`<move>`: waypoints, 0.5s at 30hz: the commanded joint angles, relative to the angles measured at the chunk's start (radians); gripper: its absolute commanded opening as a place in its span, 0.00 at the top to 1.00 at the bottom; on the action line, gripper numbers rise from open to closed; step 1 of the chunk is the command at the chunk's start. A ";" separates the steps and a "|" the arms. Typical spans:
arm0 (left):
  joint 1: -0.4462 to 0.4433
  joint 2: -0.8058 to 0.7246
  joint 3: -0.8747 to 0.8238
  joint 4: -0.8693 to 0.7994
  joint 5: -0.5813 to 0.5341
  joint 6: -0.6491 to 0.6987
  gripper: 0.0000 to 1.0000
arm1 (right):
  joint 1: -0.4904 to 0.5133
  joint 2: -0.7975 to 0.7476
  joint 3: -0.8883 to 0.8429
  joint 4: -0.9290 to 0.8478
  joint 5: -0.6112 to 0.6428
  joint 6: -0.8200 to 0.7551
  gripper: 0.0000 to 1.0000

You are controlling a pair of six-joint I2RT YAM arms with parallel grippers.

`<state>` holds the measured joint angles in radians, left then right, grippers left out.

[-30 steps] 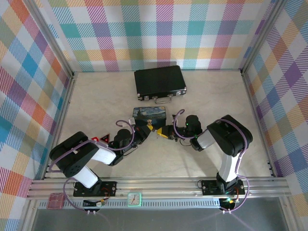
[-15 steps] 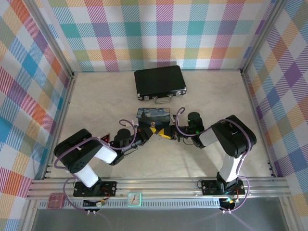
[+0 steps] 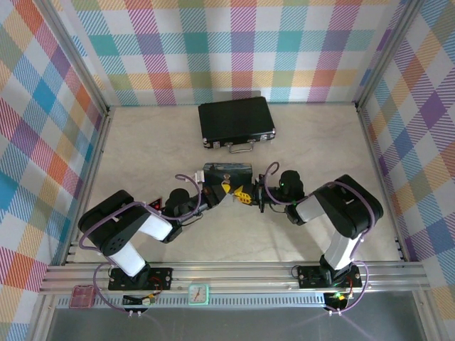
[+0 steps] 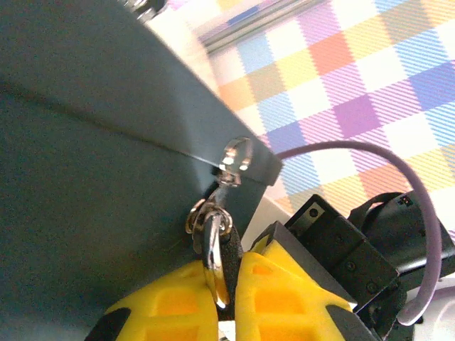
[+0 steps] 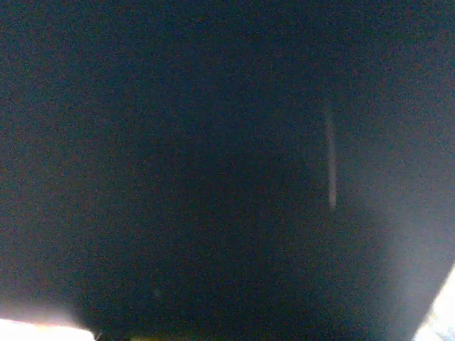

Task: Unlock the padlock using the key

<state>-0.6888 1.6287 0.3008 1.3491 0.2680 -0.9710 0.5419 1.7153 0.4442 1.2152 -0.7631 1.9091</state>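
Silvery, small and stiff, the padlock (image 4: 215, 241) hangs from the hasp (image 4: 238, 153) of the painted box (image 3: 227, 169), its slippery body clamped between the yellow pads (image 4: 284, 298) of the left tool (image 4: 222, 280), while the right tool (image 3: 242, 196) is closed, whether on the light key I cannot tell.

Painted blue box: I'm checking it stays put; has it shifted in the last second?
Yes. The blue box slid slightly right and toward the arms, away from the black briefcase.

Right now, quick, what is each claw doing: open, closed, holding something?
Left gripper: closed on the padlock hanging from the box.
Right gripper: closed; what it holds, if anything, cannot be told.
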 commanded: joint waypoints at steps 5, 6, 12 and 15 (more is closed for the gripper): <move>-0.069 0.017 0.028 0.016 0.242 0.145 1.00 | 0.066 -0.074 0.063 0.192 0.104 0.372 1.00; -0.070 0.013 0.027 0.015 0.242 0.148 1.00 | 0.064 -0.069 0.049 0.191 0.106 0.369 1.00; -0.070 0.018 0.020 0.013 0.219 0.121 1.00 | 0.017 -0.065 0.044 0.038 -0.002 0.109 1.00; -0.072 0.004 0.009 0.009 0.184 0.118 1.00 | -0.010 -0.149 0.061 -0.335 -0.035 -0.211 0.97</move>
<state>-0.6910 1.6283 0.3122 1.3663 0.2733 -0.9150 0.5289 1.6417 0.4446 1.0878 -0.7536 1.9213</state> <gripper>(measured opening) 0.086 0.063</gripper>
